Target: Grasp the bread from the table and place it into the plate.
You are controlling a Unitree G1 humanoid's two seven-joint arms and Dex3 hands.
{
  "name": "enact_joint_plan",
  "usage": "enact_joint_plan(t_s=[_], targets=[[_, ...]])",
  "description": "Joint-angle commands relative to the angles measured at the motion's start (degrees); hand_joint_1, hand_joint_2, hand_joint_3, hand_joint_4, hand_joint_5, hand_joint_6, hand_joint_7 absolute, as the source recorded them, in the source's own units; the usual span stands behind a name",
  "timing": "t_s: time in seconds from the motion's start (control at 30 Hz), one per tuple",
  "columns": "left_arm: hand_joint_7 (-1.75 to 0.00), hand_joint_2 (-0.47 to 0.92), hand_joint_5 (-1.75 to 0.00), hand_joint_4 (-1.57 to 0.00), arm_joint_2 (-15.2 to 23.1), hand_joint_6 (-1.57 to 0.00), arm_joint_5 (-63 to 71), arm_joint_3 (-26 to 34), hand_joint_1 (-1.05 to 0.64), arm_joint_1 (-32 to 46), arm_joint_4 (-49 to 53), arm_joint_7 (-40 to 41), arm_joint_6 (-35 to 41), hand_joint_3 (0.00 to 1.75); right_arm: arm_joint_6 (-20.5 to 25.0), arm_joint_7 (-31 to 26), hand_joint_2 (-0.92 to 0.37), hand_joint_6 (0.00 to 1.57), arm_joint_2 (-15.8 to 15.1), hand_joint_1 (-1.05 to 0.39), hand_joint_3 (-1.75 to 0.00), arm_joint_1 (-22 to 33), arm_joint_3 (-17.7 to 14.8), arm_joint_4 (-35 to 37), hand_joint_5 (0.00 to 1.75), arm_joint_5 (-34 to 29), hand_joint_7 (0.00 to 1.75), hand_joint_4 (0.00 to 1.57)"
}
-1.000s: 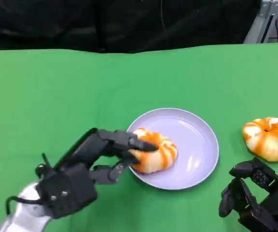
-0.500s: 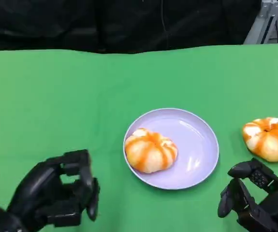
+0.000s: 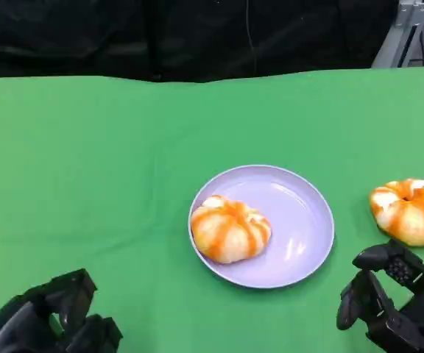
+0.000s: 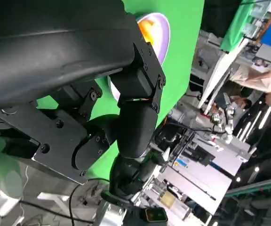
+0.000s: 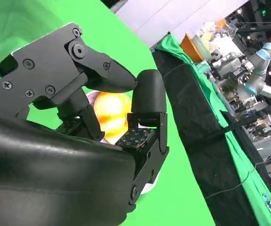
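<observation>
One bread (image 3: 230, 232) lies in the plate (image 3: 300, 195); a second bread (image 3: 411, 211) rests on the table (image 3: 87, 162) just beyond the right hand (image 3: 389, 309), fingers nearly closed, empty, nearer by far; left hand (image 3: 46, 323) empty, well apart.
</observation>
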Motion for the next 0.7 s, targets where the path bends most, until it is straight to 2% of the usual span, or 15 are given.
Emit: enact_joint_plan(t_s=[0.03,0.43,0.7], targets=[[-1.74,0.62,-1.75,-1.0,0.0,-0.88,0.9,1.5,-0.08,-0.5,1.7,-1.2,-0.6,1.12,0.1,0.5,-0.55,0.82,-1.1,-0.16,-1.08,-0.3,-0.9,0.3,1.75,0.6,1.41,0.84],[-1.75,0.59,-1.75,-0.99,-1.0,-0.86,2.6,2.4,-0.05,-1.3,2.4,-0.9,-1.9,1.2,0.2,0.4,-0.55,0.82,-0.9,-0.16,-1.1,0.0,-0.8,-0.1,1.75,1.1,1.42,0.83],[-1.75,0.6,-1.75,-1.03,0.1,-0.9,4.5,3.8,-0.1,-2.9,2.7,-1.4,-3.9,1.19,0.2,0.3,-0.55,0.81,-1.2,-0.16,-1.09,0.6,-0.7,-1.0,1.75,1.0,1.43,0.84]])
